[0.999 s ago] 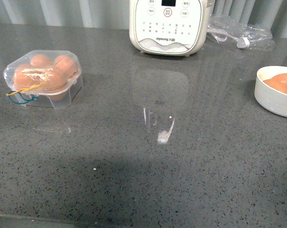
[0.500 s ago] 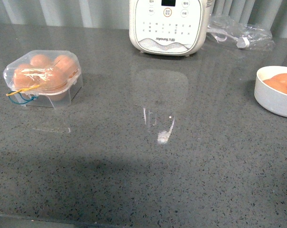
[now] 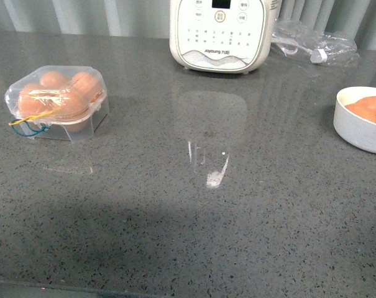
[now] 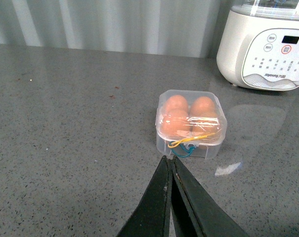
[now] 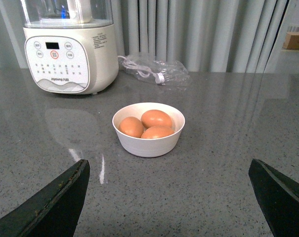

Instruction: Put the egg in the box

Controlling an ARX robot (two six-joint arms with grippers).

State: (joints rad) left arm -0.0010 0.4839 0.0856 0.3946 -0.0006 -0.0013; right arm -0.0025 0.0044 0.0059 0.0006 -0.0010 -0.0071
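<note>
A wide grey stone counter is stretching across the room, and a white kitchen appliance with a button panel is standing at the back of it, with a crumpled clear plastic bag lying just beside it. Off to the right a round white bowl is holding three brown eggs, and the egg sitting on top looks like the easiest one to take. Over on the left the box is sitting with its clear lid down, several brown eggs showing through it and a yellow-and-blue cord hanging at its front. The left gripper is hovering just short of the box with its jaws pressed together and holding nothing. The right gripper is hanging in front of the bowl, jaws spread wide and empty. Nothing is being carried, so I would say no egg is in hand yet; the next move seems to call for opening that lid and lowering the right jaws around an egg.
</note>
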